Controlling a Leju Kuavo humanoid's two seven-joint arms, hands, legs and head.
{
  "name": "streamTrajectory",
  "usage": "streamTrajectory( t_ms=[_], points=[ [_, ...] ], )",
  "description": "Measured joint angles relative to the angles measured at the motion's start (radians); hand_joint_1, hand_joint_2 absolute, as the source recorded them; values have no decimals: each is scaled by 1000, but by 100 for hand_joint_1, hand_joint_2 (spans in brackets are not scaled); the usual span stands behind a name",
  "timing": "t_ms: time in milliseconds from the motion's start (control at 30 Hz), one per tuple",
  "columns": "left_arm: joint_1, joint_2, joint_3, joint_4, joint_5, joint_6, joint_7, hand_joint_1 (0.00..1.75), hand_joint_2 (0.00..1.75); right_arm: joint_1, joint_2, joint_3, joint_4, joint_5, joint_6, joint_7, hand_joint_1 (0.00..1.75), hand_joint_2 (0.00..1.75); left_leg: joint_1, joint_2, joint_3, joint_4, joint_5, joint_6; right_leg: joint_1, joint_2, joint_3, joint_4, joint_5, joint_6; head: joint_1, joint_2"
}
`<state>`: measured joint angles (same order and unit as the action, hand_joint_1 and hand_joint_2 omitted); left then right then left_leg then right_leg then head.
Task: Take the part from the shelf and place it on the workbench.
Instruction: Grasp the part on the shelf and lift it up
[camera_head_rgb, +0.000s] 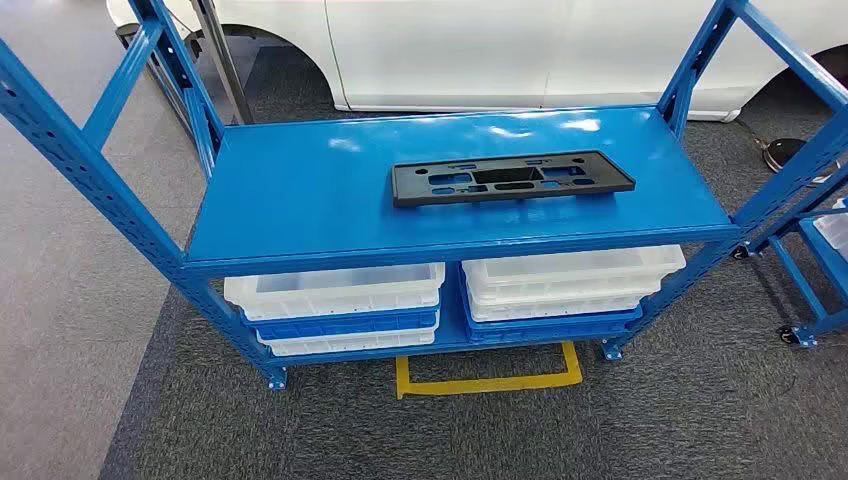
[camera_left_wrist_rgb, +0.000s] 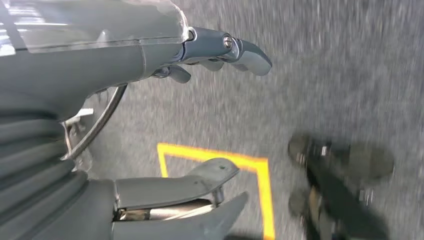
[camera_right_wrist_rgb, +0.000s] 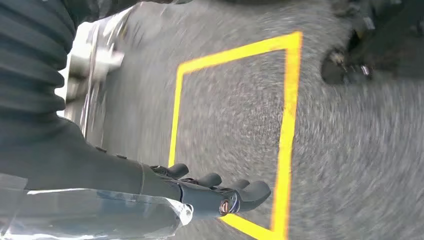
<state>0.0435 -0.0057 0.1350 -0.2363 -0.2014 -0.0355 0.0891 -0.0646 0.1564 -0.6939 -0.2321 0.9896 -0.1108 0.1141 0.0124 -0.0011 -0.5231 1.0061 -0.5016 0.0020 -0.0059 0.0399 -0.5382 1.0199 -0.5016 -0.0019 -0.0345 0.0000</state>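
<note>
Barely begun. Black plastic frame part (camera_head_rgb: 512, 179) lying flat on the blue shelf (camera_head_rgb: 300, 190) top, toward two o'clock, untouched. Left robot hand (camera_left_wrist_rgb: 200, 115) and right robot hand (camera_right_wrist_rgb: 210, 192) hanging spread, empty, over carpet. Pickup and carry to desk remaining.

bright even light; glare on shelf top (camera_head_rgb: 520, 130); wrist views motion-blurred.

floor: grey carpet (camera_head_rgb: 700, 420), lighter strip at left | yellow tape (camera_head_rgb: 488, 383) bottom centre | white car (camera_head_rgb: 520, 50) along top | white bins (camera_head_rgb: 335, 290) and blue bins, lower middle
</note>
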Motion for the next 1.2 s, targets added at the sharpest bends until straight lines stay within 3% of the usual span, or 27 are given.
streamTrajectory(
  t_ms=[33, 67, 100, 267, 400, 567, 633, 667, 767, 833, 1033, 1200],
  points=[
    [-2, -1, 2, 5, 0, -3, 1, 0, 0, -5, 3, -17, 4, -2, 1, 0, 0, 58, 0, 0, 0, 0, 0, 0, 0, 0, 0, 0, 0, 0, 0, 0],
    [-4, -1, 4, 9, 1, -8, 3, 0, 0, -9, 5, -32, 8, -7, 3, -1, 0, 44, 0, 0, 0, 0, 0, 0, 0, 0, 0, 0, 0, 0, 0, 0],
    [-7, -2, 9, 16, 5, -20, 6, 0, 0, -16, 10, -62, 14, -12, 6, -4, 0, 0, 0, 0, 0, 0, 0, 0, 0, 0, 0, 0, 0, 0, 0, 0],
    [-19, -10, 39, 38, 32, -114, 62, 0, 0, -30, 28, -166, 30, -65, -46, -89, 0, 0, 0, -1, -1, 0, 0, 0, 0, 0, -1, 0, 0, 0, 0, 0],
    [-29, -21, 56, 45, 43, -117, 139, 0, 0, -52, 47, -199, 39, -49, -182, -304, 0, 0, 0, -1, -1, 0, 0, 0, 0, 0, -1, 0, 0, 0, 0, 0],
    [-30, -31, 74, 47, 59, -93, 144, 0, 0, -85, 48, -194, 36, -34, -295, -546, 0, 0, 0, -1, 0, 0, 0, 0, 0, -1, 0, 0, 0, 0, 0, 0],
    [-26, -43, 92, 48, 91, -44, 98, 0, 0, -82, -1, -152, 0, -143, -231, -665, 0, 0, -2, -2, 0, 1, 0, 1, -3, -2, 0, 0, 0, 0, 0, 0],
    [-23, -53, 105, 49, 108, -11, 67, 0, 0, -74, -52, -108, -45, -246, -129, -702, 0, 0, -4, -3, 1, 1, 1, 2, -6, -3, 0, 0, -1, 2, -1, 0],
    [-16, -84, 135, 53, 128, 47, 12, 0, 0, -27, -213, 8, -257, -510, 185, -641, 0, 0, -10, -7, 2, 1, 2, 5, -14, -7, 1, 1, -3, 8, -1, 0],
    [-10, -96, 147, 56, 133, 57, 3, 0, 0, 14, -280, 50, -433, -570, 254, -579, 0, 0, -11, -6, 1, 2, 0, 7, -15, -4, 2, 0, -3, 11, -1, 0],
    [-8, -122, 175, 61, 149, 68, -8, 0, 0, 146, -349, 299, -909, -717, 121, -496, 0, 0, -11, -1, 2, 2, -3, 11, -15, 0, 0, 0, -3, 14, -1, 0],
    [-8, -131, 184, 62, 150, 69, -10, 0, 0, 204, -406, 459, -1136, -767, 60, -481, 0, 0, -10, -2, 2, 2, -3, 11, -12, -2, 1, 1, -3, 14, -1, 0]
  ],
)
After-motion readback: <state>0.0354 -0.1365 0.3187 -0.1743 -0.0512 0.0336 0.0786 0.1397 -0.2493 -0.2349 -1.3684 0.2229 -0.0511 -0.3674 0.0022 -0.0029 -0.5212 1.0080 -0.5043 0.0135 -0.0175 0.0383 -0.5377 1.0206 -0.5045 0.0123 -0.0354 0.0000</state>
